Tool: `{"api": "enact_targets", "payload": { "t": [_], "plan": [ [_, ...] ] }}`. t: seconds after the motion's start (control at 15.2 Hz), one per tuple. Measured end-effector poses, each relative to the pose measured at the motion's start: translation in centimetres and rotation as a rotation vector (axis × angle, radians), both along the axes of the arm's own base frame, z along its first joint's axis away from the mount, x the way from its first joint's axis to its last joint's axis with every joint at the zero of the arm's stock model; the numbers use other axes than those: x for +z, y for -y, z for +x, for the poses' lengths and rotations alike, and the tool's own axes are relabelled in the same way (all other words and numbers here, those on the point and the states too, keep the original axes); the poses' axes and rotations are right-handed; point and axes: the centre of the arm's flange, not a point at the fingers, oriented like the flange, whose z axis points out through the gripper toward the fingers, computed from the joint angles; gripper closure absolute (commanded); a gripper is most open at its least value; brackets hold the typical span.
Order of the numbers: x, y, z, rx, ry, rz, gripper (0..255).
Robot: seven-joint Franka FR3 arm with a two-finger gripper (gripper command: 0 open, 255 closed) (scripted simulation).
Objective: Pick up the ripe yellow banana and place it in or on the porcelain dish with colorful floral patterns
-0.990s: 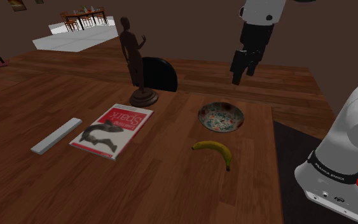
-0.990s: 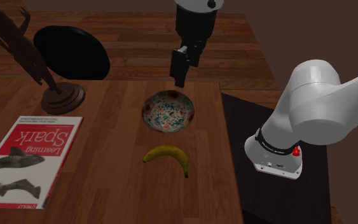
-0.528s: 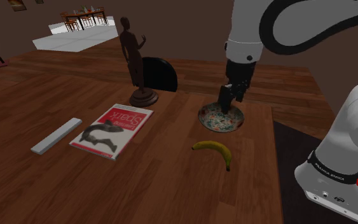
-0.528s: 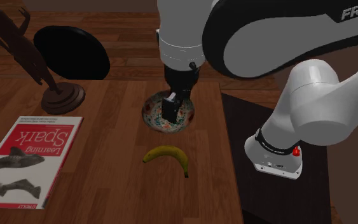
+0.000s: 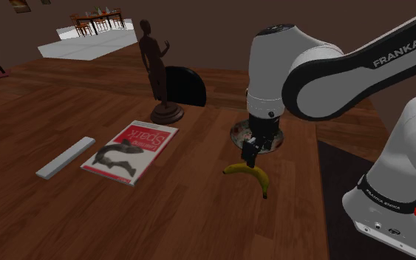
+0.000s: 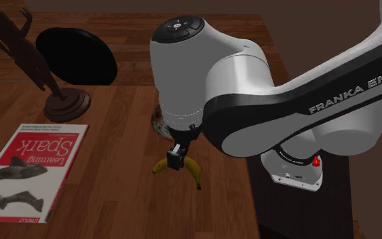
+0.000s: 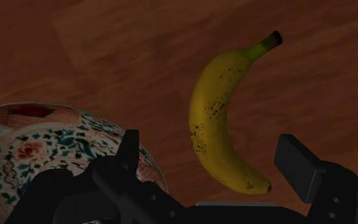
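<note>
Your end effector [image 7: 210,145] hangs low over the counter [image 7: 107,51], fingers spread wide and touching nothing. Just ahead of the fingertips, in line with the gap between them, the yellow banana [image 7: 217,121] lies flat on the wood, speckled, its stem end farthest from the hand. The fingers stand either side of its narrow width. I judge that is so a closing pinch would take it across the body rather than end to end. Just beside one finger, near the banana but apart from it, sits the floral dish [image 7: 50,143], only a short carry away. Farther off lie a book [image 5: 132,146], a grey bar [image 5: 66,156] and a dark figurine [image 5: 158,70], well apart from your work.
</note>
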Motion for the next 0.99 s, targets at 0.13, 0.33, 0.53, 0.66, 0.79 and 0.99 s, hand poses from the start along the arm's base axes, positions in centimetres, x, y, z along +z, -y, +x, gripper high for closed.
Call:
{"api": "enact_targets", "payload": {
  "t": [0.13, 0.33, 0.53, 0.66, 0.79, 0.99],
  "plan": [
    [-1.2, -0.6, 0.2, 0.002, -0.004, -0.002, 0],
    [-3.1, -0.7, 0.1, 0.003, -0.005, -0.002, 0],
    [-4.6, -0.8, 0.0, 0.003, -0.005, -0.002, 0],
    [-5.0, -0.8, 0.0, 0.003, -0.005, -0.002, 0],
    [-5.1, -0.8, 0.0, 0.003, -0.004, -0.002, 0],
    [-5.1, -0.8, 0.0, 0.003, -0.004, -0.002, 0]
  ]
}}
